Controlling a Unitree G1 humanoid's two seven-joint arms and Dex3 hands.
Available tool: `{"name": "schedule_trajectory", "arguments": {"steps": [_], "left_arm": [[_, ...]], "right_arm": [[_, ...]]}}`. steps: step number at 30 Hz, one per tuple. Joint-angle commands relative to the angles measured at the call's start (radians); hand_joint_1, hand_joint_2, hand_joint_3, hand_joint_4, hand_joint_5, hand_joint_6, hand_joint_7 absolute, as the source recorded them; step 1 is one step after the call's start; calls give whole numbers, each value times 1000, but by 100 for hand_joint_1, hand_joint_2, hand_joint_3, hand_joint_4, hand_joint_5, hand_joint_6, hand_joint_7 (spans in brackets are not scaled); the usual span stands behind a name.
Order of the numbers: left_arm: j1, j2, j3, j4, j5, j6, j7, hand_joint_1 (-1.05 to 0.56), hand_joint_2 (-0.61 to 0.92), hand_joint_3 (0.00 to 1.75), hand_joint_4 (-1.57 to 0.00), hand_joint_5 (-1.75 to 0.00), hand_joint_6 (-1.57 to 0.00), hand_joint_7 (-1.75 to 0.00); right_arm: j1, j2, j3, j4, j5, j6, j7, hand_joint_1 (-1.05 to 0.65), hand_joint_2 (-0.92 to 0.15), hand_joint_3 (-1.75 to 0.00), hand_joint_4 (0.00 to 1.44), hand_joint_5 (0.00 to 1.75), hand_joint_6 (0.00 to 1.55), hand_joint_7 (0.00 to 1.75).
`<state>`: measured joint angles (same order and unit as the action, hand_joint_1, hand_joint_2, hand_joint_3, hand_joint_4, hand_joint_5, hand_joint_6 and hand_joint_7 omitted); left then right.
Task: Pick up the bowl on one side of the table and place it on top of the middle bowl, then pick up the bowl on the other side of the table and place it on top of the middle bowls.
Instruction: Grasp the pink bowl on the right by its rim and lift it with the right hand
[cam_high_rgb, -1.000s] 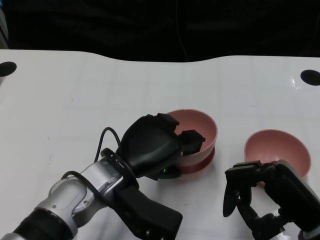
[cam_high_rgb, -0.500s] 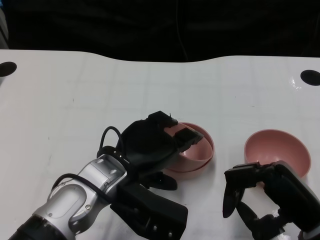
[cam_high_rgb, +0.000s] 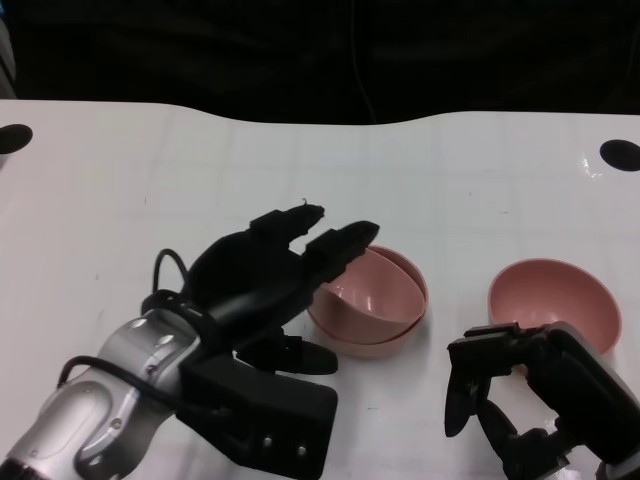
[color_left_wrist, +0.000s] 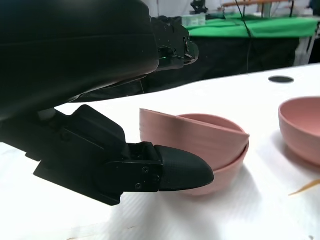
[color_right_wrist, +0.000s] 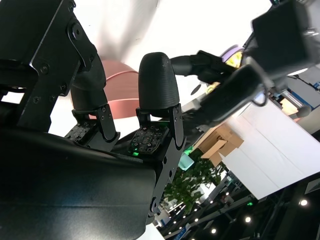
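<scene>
- Stacked bowls (cam_high_rgb: 370, 305) sit near the middle of the white counter (cam_high_rgb: 150, 170): one pink bowl rests inside another, and the upper one lies tilted, its rim higher on the side nearest the left robot hand, as the left wrist view shows (color_left_wrist: 200, 145).
- Third bowl (cam_high_rgb: 553, 300), also pink, stands alone and upright to the right of the stack, well apart from it.
- Left robot hand (cam_high_rgb: 265, 275) is just beside the stack with its fingers spread and stretched out over the near rim; it holds nothing. In the left wrist view one fingertip (color_left_wrist: 182, 172) lies right against the lower bowl's wall, though I cannot tell if it touches.
- Right robot hand (cam_high_rgb: 510, 385) hangs just in front of the third bowl, fingers apart and curved downward, holding nothing.
- Two dark round spots mark the counter's far corners, one at the left (cam_high_rgb: 14, 137) and one at the right (cam_high_rgb: 620, 154).
</scene>
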<state>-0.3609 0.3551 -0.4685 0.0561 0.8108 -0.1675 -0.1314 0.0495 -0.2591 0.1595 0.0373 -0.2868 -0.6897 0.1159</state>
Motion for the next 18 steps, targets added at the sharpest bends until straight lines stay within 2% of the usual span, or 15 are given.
{"name": "schedule_trajectory", "arguments": {"steps": [1, 5, 7, 8, 9, 11, 16, 18], "left_arm": [[58, 40, 53, -66, -50, -25, 6, -83, 92, 46, -2, -1, -3, -1], [168, 62, 140, -130, -151, -126, 75, -73, 92, 39, -10, -7, -14, -7], [221, 56, 177, -138, -201, -192, 123, -67, 92, 34, -19, -12, -21, -10], [241, 52, 191, -137, -221, -221, 142, -62, 92, 31, -24, -23, -27, -11], [258, 49, 204, -135, -235, -249, 160, -59, 92, 29, -18, -49, -32, -10], [308, 46, 237, -144, -254, -301, 204, -53, 92, 28, -17, -72, -39, -11], [425, 36, 311, -183, -324, -359, 233, -43, 92, 28, -29, -99, -57, -19], [448, 33, 330, -180, -355, -395, 236, -34, 92, 28, -40, -107, -66, -24]], "right_arm": [[5, -2, -7, -10, 4, -3, -8, 32, 0, -174, 100, 170, 96, 129], [7, -2, -8, -14, -6, 3, -12, 33, 0, -173, 100, 169, 97, 129], [9, -1, -8, -21, -8, 11, -12, 33, 0, -173, 100, 169, 97, 129], [10, -1, -9, -25, -10, 15, -13, 33, -1, -173, 100, 169, 97, 129], [11, -1, -9, -26, -10, 18, -13, 32, -1, -173, 100, 169, 97, 129], [7, -2, -8, -16, -4, 11, -13, 32, -1, -172, 100, 169, 97, 129], [3, -3, -11, -2, -4, -1, -21, 32, -2, -173, 100, 168, 96, 128], [3, -4, -12, -4, -5, 1, -22, 30, -2, -172, 100, 167, 96, 128]]}}
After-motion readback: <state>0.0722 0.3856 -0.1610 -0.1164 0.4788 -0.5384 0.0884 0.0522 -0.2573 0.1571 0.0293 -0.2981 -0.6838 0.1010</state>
